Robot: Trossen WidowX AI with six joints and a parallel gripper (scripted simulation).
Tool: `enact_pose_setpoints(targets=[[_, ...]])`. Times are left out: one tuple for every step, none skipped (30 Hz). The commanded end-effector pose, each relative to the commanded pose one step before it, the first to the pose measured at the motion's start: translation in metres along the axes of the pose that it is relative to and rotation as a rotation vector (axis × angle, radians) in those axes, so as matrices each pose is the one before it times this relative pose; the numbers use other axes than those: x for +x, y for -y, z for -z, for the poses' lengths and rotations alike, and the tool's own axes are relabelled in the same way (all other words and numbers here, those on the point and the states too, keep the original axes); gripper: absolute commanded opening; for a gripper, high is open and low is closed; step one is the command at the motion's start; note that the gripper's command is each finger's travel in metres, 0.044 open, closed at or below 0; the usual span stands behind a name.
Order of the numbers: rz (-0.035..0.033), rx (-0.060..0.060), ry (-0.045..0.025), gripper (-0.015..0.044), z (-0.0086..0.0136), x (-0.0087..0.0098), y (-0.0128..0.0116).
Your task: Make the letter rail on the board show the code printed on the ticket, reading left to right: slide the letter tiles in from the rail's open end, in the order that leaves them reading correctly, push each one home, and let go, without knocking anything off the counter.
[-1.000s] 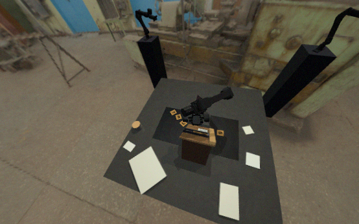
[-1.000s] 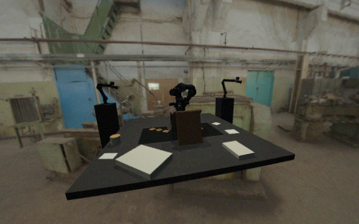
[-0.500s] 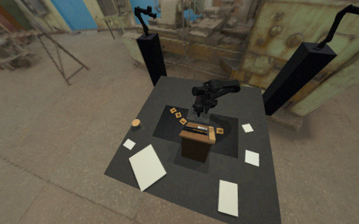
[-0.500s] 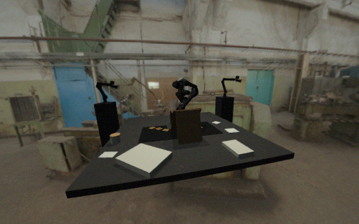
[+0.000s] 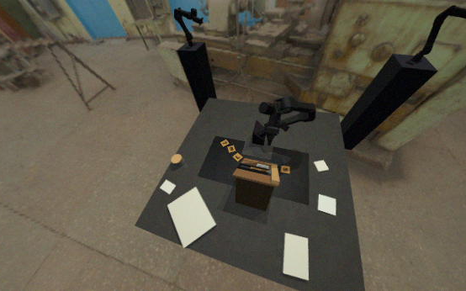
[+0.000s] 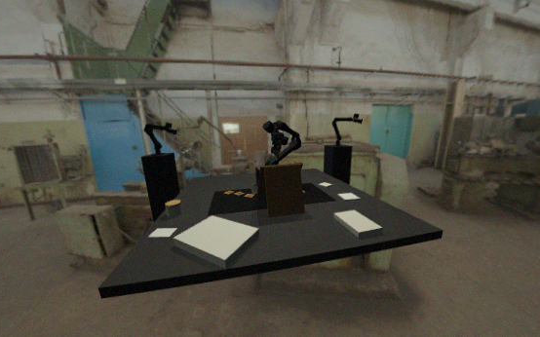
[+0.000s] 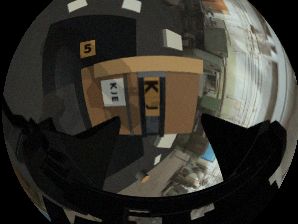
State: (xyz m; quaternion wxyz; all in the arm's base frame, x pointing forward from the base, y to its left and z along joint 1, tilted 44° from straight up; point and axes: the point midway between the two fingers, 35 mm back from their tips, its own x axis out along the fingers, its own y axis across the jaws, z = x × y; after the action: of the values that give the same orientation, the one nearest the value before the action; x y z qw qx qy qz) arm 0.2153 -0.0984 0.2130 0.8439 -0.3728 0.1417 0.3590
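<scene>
Wrist view: K and J tiles (image 7: 152, 96) seated in the board's rail (image 7: 154, 125)
Beside the rail, KJE is shown on the ticket (image 7: 113, 92); nothing is gripped by the wide-open end effector (image 5: 265, 144) (image 7: 161, 120).

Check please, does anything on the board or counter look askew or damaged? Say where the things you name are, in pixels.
Nothing looks damaged or spilled. The K (image 7: 151, 88) and J (image 7: 151, 106) tiles look straight in the letter rail (image 7: 152, 125).

The hand (image 5: 267, 142) is hovering behind the board (image 5: 256, 177). Three tiles are lying in a slanting row on the dark mat (image 5: 219, 166); another tile (image 5: 285, 169) is lying beside the board's other side. A round-topped orange-and-grey object (image 5: 177, 159) is standing near the tabletop's (image 5: 244, 252) edge.
</scene>
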Motion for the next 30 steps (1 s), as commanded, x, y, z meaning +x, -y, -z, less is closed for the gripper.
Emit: enact_pose_setpoints(targets=[[0.01346,-0.0280,-0.00096,0.0440,-0.00201,-0.00135,-0.00028],[0.00000,0.0000,0.00000,0.0440,0.00000,0.00000,0.00000],[0.00000,0.0000,0.00000,0.0440,0.00000,0.00000,0.00000],[0.00000,0.0000,0.00000,0.0440,0.00000,0.00000,0.00000],[0.00000,0.0000,0.00000,0.0440,0.00000,0.00000,0.00000],[0.00000,0.0000,0.00000,0.0440,0.00000,0.00000,0.00000],[0.00000,0.0000,0.00000,0.0440,0.00000,0.00000,0.00000],[0.00000,0.0000,0.00000,0.0440,0.00000,0.00000,0.00000],[0.00000,0.0000,0.00000,0.0440,0.00000,0.00000,0.00000],[0.00000,0.0000,0.00000,0.0440,0.00000,0.00000,0.00000],[-0.00462,0.0074,-0.00156,0.0414,0.00227,0.00065,-0.00009],[-0.01389,0.0222,-0.00476,0.0387,0.00680,0.00200,-0.00033],[-0.02321,0.0368,-0.00816,0.0361,0.01132,0.00350,-0.00061],[-0.02831,0.0444,-0.01033,0.0340,0.01372,0.00457,-0.00073],[-0.02843,0.0440,-0.01079,0.0340,0.01368,0.00493,-0.00065],[-0.02852,0.0437,-0.01127,0.0340,0.01362,0.00530,-0.00056],[-0.02861,0.0433,-0.01176,0.0340,0.01355,0.00568,-0.00047],[-0.02868,0.0429,-0.01228,0.0340,0.01346,0.00606,-0.00037],[-0.02873,0.0425,-0.01281,0.0340,0.01336,0.00645,-0.00028],[-0.02877,0.0421,-0.01335,0.0340,0.01325,0.00684,-0.00018],[-0.02822,0.0418,-0.01538,0.0340,0.01383,0.00698,-0.00086],[-0.02835,0.0415,-0.01581,0.0340,0.01369,0.00740,-0.00080],[-0.02841,0.0410,-0.01622,0.0340,0.01351,0.00780,-0.00074],[-0.02845,0.0406,-0.01665,0.0340,0.01331,0.00820,-0.00068],[-0.02848,0.0401,-0.01709,0.0340,0.01309,0.00859,-0.00063],[-0.02849,0.0396,-0.01755,0.0340,0.01286,0.00899,-0.00059],[-0.02849,0.0391,-0.01803,0.0340,0.01261,0.00938,-0.00055],[-0.02847,0.0386,-0.01852,0.0340,0.01235,0.00977,-0.00051],[-0.02843,0.0381,-0.01902,0.0340,0.01208,0.01015,-0.00049],[-0.02837,0.0375,-0.01953,0.0340,0.01179,0.01053,-0.00047]])
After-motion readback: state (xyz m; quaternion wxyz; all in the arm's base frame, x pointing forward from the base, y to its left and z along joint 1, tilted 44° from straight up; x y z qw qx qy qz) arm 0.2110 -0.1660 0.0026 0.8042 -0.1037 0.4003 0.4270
